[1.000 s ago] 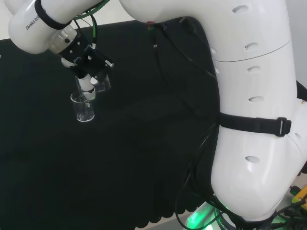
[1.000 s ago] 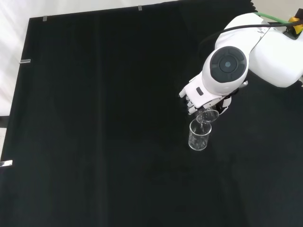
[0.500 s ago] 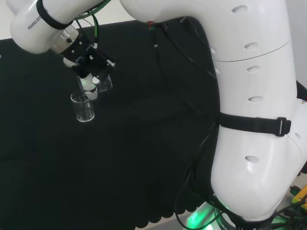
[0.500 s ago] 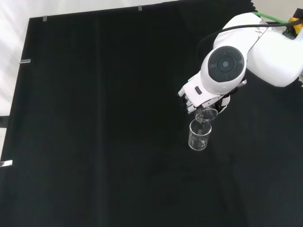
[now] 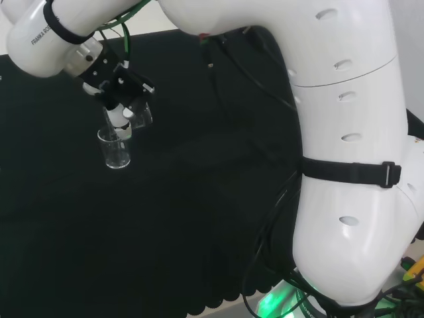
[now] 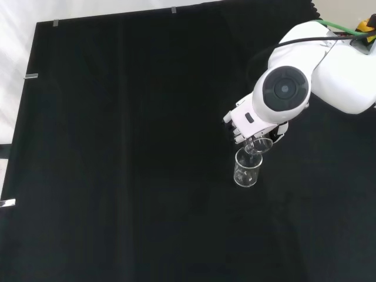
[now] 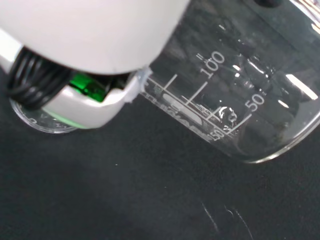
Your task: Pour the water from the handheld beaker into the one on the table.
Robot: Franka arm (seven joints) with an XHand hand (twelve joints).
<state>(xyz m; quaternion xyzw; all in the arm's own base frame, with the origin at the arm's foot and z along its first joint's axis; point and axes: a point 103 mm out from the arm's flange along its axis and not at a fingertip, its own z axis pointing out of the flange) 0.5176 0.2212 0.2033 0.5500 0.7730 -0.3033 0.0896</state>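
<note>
A clear glass beaker (image 5: 114,150) stands upright on the black cloth, also seen as the standing beaker (image 6: 246,168) in the front view. Just above it my hand (image 5: 118,87) has its fingers curled round a second clear beaker (image 5: 141,114), which is tilted with its mouth over the standing one's rim. From the front the hand (image 6: 244,120) sits under the arm's round grey cap, with the held beaker (image 6: 258,144) at the standing one's far edge. The wrist view has the held beaker (image 7: 240,100) close up with printed marks, droplets inside, and the standing beaker's rim (image 7: 37,124) behind a white part of the hand (image 7: 90,40).
The arm's big white links (image 5: 344,152) take up the right of the head view, with cables hanging beside them. Black cloth (image 6: 129,147) spreads wide to the left of both beakers in the front view, held by small clips (image 6: 32,76) at its edges.
The wrist link and hand have shifted slightly, a little left in the head view. The held beaker stays tilted over the standing one, which has not moved.
</note>
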